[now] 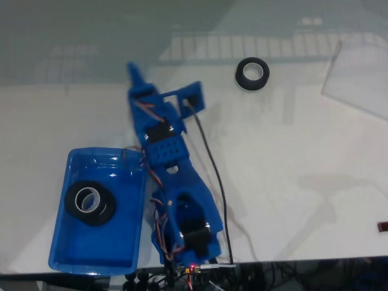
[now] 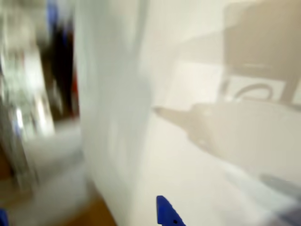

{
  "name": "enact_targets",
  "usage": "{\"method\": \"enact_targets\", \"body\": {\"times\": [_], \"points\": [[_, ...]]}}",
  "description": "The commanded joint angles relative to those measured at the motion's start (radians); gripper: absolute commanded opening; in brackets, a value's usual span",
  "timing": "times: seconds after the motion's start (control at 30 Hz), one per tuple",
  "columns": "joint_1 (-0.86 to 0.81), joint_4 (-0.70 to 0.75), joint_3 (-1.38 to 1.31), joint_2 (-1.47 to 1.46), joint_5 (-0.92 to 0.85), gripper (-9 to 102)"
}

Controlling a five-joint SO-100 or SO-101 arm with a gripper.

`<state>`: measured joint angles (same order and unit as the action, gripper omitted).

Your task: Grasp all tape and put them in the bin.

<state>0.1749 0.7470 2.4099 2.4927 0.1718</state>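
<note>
In the fixed view, the bin sits at about eight o'clock on the white tabletop, its long side running up and down the picture. Inside it lie black rolls of tape, stacked or overlapping in the upper left part of the tray; the upper ring shows a whitish core, and a second black ring peeks out beneath it toward four o'clock. Just right of the bin, touching or nearly touching its right wall, stands the blue arm, reaching from its base at six o'clock up toward eleven o'clock. Its tool ends in a narrow blue point near the top of the arm; it carries nothing, and I cannot tell whether its fingers are spread or pressed together. A black cable trails down the arm's right side. Further right, at about one o'clock, a single tape roll lies flat on the tabletop, well apart from arm and bin. A clear sheet rests at two o'clock. The wrist view is blurred, with a blue fingertip at six o'clock over pale tabletop.
</note>
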Motion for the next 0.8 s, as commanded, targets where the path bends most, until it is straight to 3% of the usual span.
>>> {"method": "enact_targets", "body": {"times": [0.0, 0.4, 0.77], "points": [[-0.160, -0.058, -0.052, -0.074, 0.044, 41], [-0.489, -0.038, -0.430, -0.580, 0.152, 39], [-0.611, 0.238, -0.905, -0.994, 0.173, 41]]}}
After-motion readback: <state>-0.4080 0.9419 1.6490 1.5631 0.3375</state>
